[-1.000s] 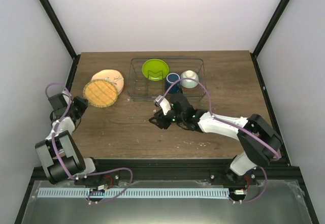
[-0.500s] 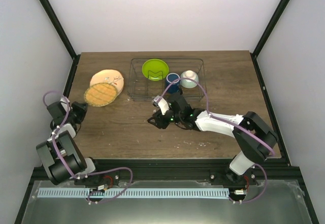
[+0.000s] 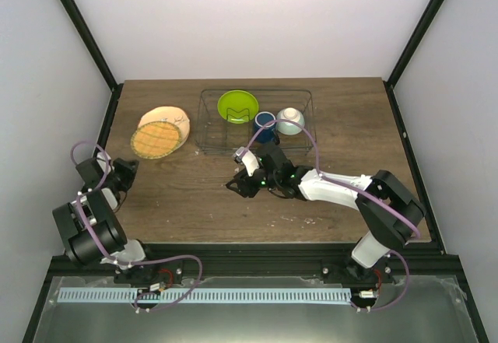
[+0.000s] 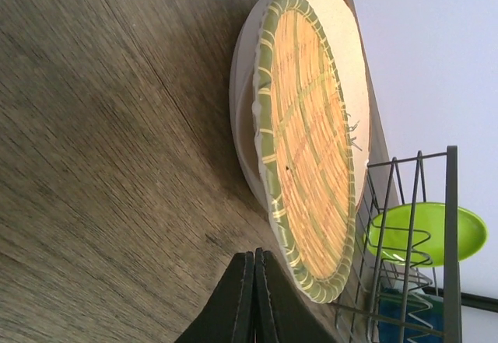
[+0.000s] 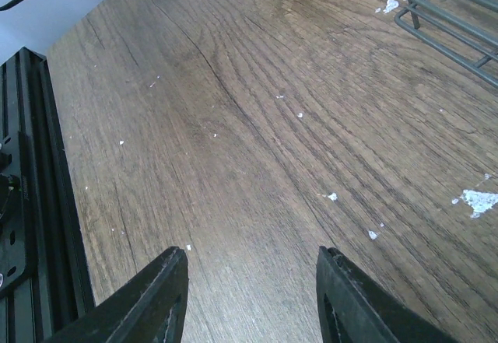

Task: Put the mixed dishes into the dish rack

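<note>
left jaws: pressed shut, tips together, nothing held. they sat low over the table [image 4: 93, 125], aimed away from the base of the left arm [image 3: 93, 207].

ahead of those tips, near but apart, lay the woven plate [image 4: 311, 164]. it was face up, its near rim turned toward the tips. being round, it offered no long axis, so the rim was the only purchase. its far edge overlapped the beige plate [image 3: 170, 114] and appeared to rest on it, which tipped it slightly. i could not tell whether the near rim touched the table.

right of both plates stood the rack [image 3: 201, 125], a wire frame. it held the lime plate [image 3: 237, 106] upright, with the mug [image 3: 264, 123] and bowl [image 3: 289, 119] toward its right end.

right jaws: part open and empty, over bare table just in front of the rack's near-left corner, well apart from both plates.

judgement: the left arm was clearly the nearer to the woven plate, which lay straight in line with its jaws. the jaws would have to open before any rim grasp. from there the plate's path to the rack ran to the right.
</note>
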Tool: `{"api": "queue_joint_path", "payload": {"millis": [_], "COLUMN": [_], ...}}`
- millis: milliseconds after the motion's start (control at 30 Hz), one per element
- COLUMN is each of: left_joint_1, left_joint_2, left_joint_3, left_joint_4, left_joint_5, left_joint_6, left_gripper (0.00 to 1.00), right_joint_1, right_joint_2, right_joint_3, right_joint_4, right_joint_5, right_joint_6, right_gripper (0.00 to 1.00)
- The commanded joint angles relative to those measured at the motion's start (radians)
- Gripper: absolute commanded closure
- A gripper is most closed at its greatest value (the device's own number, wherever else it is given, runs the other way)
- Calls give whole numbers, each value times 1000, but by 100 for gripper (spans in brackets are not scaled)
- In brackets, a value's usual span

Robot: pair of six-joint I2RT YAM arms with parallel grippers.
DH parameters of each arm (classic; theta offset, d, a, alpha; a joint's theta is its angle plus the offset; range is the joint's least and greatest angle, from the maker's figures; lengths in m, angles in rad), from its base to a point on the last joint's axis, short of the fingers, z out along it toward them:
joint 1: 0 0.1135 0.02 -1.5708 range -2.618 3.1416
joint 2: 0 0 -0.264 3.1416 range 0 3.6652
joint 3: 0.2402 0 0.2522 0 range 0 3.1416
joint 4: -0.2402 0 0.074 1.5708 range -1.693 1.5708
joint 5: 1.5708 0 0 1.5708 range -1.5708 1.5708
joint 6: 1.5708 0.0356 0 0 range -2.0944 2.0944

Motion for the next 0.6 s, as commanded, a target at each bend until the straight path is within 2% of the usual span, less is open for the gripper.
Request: {"api": "queue_joint_path", "payload": {"millis": [0, 67, 267, 567], "left_joint_1": [4, 5, 4, 4], "left_joint_2": [-25, -50, -125, -42], "left_joint_3": [19, 17, 31, 44], "left_joint_4": [-10, -34, -126, -82], "left_joint_5": [9, 6, -18, -8], "left_joint_6": [18, 27, 62, 38], "left_gripper": [93, 85, 68, 65], "right_joint_1": [3, 3, 3, 3], "right_joint_2": [16, 19, 22, 11], "right_joint_3": [45, 45, 43, 42], "right_joint_4": [0, -1, -6, -18], "right_joint_5": [7, 7, 11, 24], "right_joint_6": [-2, -3, -8, -14], "right_gripper": [53, 53, 53, 52]}}
